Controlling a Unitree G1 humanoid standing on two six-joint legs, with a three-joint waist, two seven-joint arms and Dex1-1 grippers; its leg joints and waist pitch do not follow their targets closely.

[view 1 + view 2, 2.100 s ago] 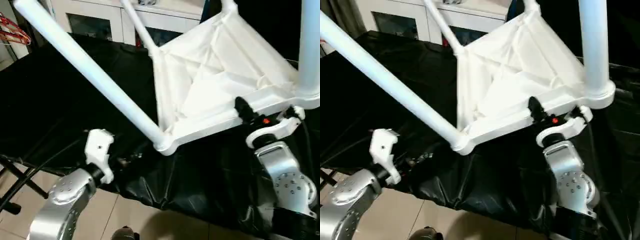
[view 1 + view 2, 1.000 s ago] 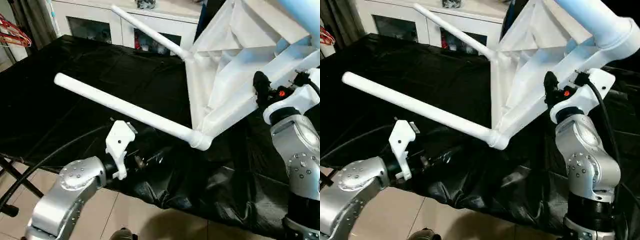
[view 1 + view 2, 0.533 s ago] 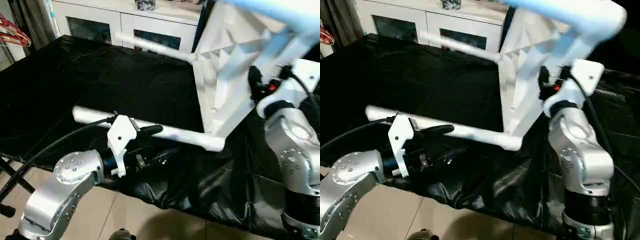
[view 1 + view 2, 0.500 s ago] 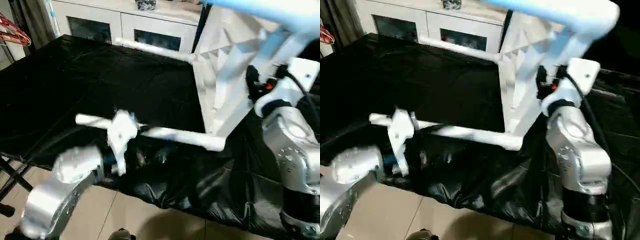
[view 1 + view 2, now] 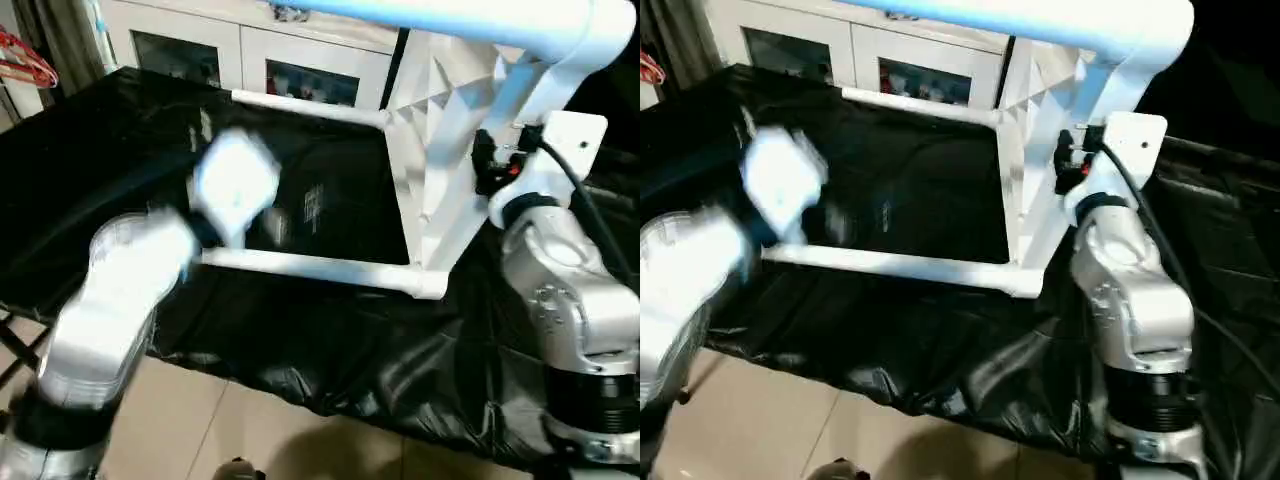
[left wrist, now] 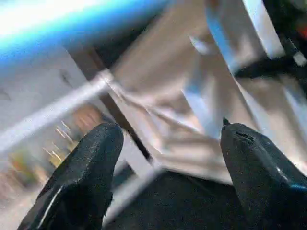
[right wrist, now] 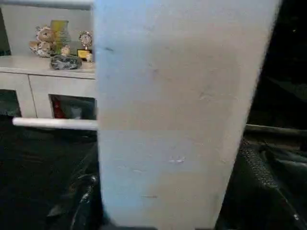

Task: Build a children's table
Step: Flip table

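My white children's table (image 5: 440,150) stands tipped on its edge at the right, legs pointing left over the black cloth.

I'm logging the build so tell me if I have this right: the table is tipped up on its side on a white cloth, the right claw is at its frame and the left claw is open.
One detail is wrong: the cloth is black, not white, as the left eye view shows. The rest stands: the children's table is tipped on its side, the right claw is at its frame, and the left claw is open in the left wrist view.
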